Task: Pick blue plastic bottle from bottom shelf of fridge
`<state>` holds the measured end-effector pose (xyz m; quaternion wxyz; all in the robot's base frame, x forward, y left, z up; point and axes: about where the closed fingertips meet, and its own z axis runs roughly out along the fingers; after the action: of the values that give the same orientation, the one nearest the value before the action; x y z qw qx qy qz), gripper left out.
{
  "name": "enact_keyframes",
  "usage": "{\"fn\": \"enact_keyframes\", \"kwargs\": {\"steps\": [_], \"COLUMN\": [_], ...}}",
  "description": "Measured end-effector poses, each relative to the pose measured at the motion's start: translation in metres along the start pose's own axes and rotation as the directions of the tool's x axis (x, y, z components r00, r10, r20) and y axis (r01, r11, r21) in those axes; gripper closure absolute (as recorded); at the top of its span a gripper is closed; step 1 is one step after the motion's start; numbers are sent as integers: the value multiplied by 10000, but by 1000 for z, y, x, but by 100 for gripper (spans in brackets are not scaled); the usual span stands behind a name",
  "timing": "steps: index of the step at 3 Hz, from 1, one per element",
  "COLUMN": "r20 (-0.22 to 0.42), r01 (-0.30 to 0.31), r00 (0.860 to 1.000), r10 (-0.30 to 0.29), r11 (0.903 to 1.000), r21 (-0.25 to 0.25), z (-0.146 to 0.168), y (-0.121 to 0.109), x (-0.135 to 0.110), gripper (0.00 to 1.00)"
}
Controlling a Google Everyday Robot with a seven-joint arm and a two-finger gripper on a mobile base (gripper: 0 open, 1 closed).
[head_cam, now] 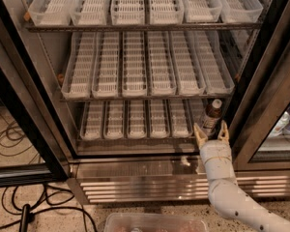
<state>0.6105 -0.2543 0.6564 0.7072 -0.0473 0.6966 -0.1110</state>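
Observation:
The blue plastic bottle [212, 115] is a small clear bottle of dark brown liquid with a white cap and pale label. It stands upright in the rightmost lane tray of the bottom shelf [135, 121] of the fridge [150, 175]. My gripper [211, 130] is at the front edge of that shelf, just below and in front of the bottle. Its two tan fingers [199, 132] are spread apart, one on each side of the bottle's base, not touching it. The white arm reaches up from the lower right.
Two higher racks [145, 71] with empty ribbed trays sit above. The black door frame [261, 95] is close on the right, with blue-and-white containers [289, 122] behind glass beyond it. Black cables [19, 211] lie on the floor at left. A clear bin [154, 222] sits at the bottom.

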Motion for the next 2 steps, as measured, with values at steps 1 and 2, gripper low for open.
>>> {"fn": "enact_keyframes", "kwargs": {"steps": [1,2], "r20": [-85,-185], "r01": [182,224], "r00": [9998,9996], "r10": [-179,-216], "r11": [9992,9988], "r21": [346,432], "z": [5,9], "y": [-6,-4], "x": [4,10], "gripper": [38,39]}}
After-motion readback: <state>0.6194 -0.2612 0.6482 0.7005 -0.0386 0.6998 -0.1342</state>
